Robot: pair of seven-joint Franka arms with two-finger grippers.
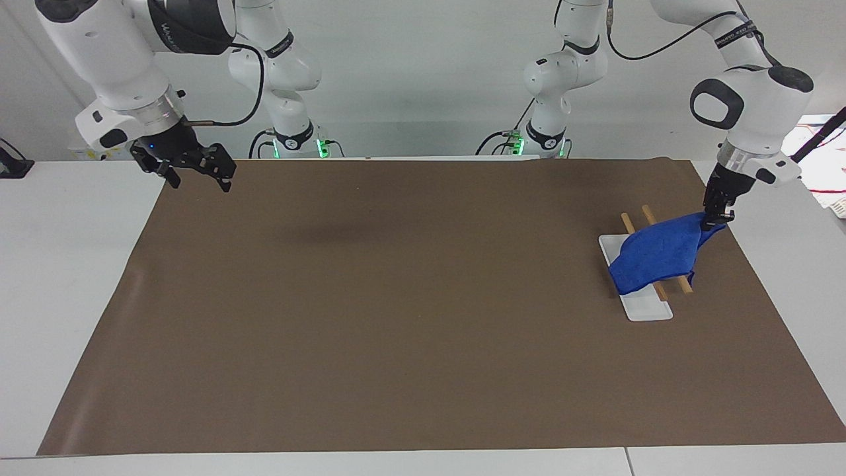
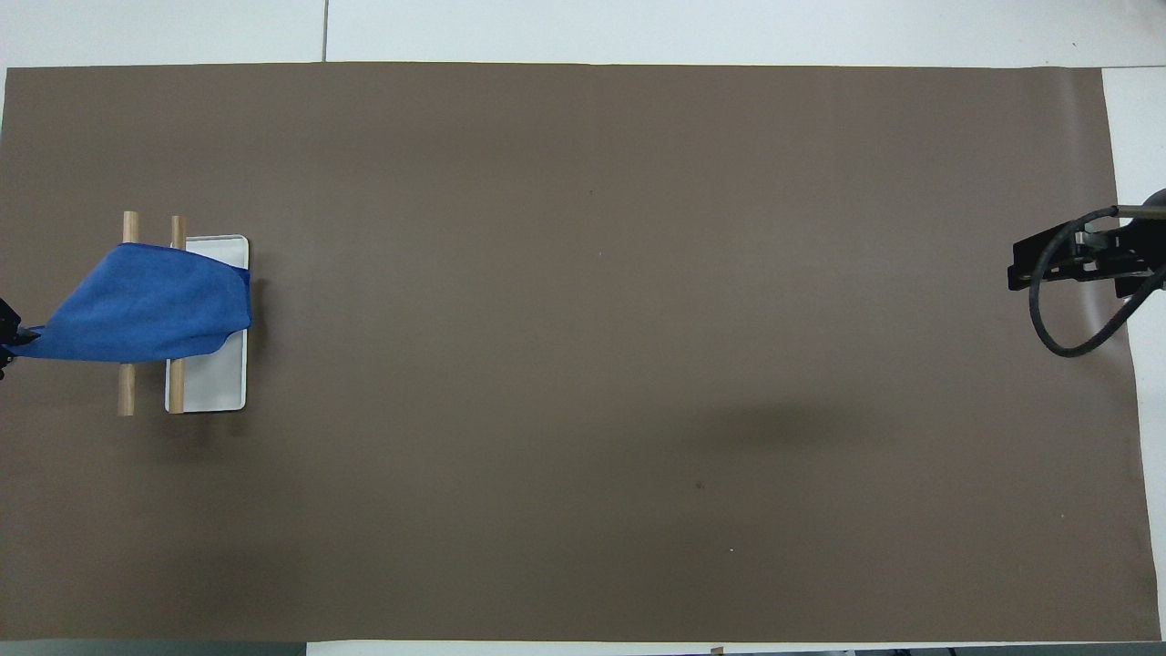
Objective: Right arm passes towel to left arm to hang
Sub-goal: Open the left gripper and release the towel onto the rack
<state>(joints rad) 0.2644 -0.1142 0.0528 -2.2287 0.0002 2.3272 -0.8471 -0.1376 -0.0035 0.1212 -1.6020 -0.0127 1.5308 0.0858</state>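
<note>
Mostly over two wooden rods (image 1: 683,287) already, pinches raised corner of towel (image 1: 654,258) in left tool (image 1: 716,219), cloth stretching lengthwise from it across the rods; holds right tool (image 1: 192,175) spread, waiting, well apart.

Looking for anything I can read: pale lettering runs along the dark band (image 1: 188,26) on my right arm (image 1: 119,59), slanted, and I can't make out the letters. There is more small print on a grey ring (image 1: 739,33) high on my left arm (image 1: 760,99), also unreadable. The brown mat (image 1: 396,317) carries no writing, and neither does the white tray (image 1: 644,307).
</note>
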